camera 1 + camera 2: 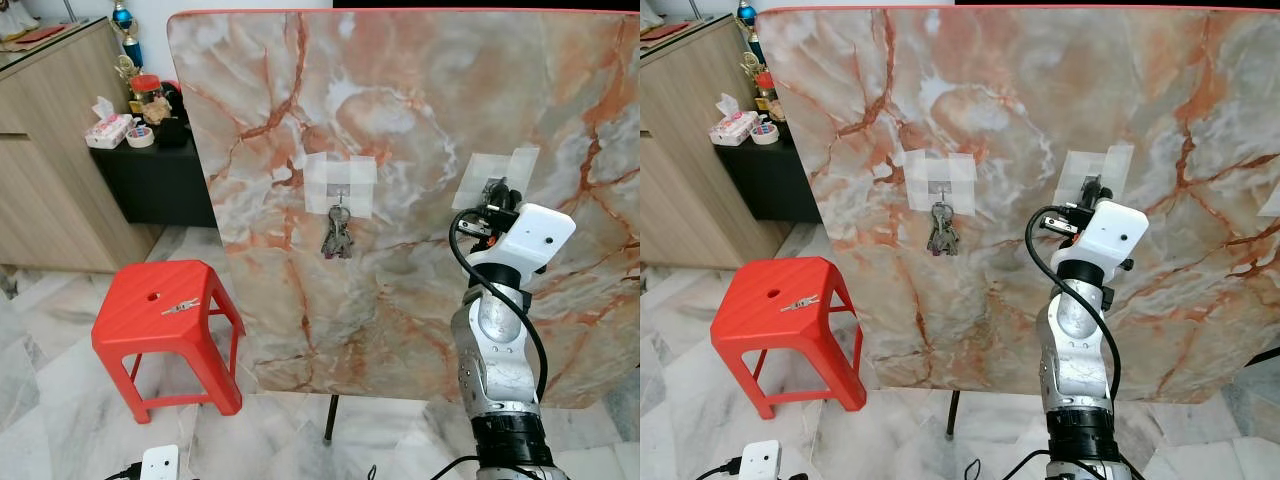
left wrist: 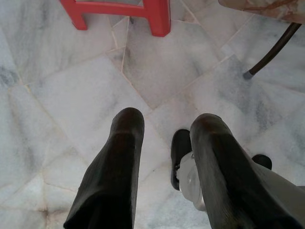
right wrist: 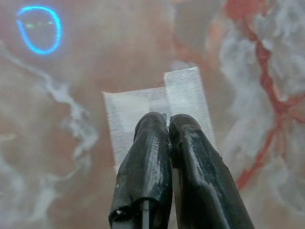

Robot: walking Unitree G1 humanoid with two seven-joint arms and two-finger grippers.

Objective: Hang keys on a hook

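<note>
While my right end effector (image 3: 167, 125) is pinched shut against the clear tape patch (image 1: 497, 172) on the upright marble-patterned board (image 1: 420, 90), a silver key bunch (image 1: 337, 237) hangs left of it, nothing visibly gripped.

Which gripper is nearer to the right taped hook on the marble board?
Right. The right gripper is at the taped hook; the left gripper hangs low over the floor.

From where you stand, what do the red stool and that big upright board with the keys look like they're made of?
The red stool looks like moulded plastic: uniform glossy red, smooth seat, one-piece legs. The board has a glossy marble-look surface with orange veins; its thin edge suggests a printed laminate tabletop rather than stone, though that is uncertain. The keys look like dull grey metal.
</note>
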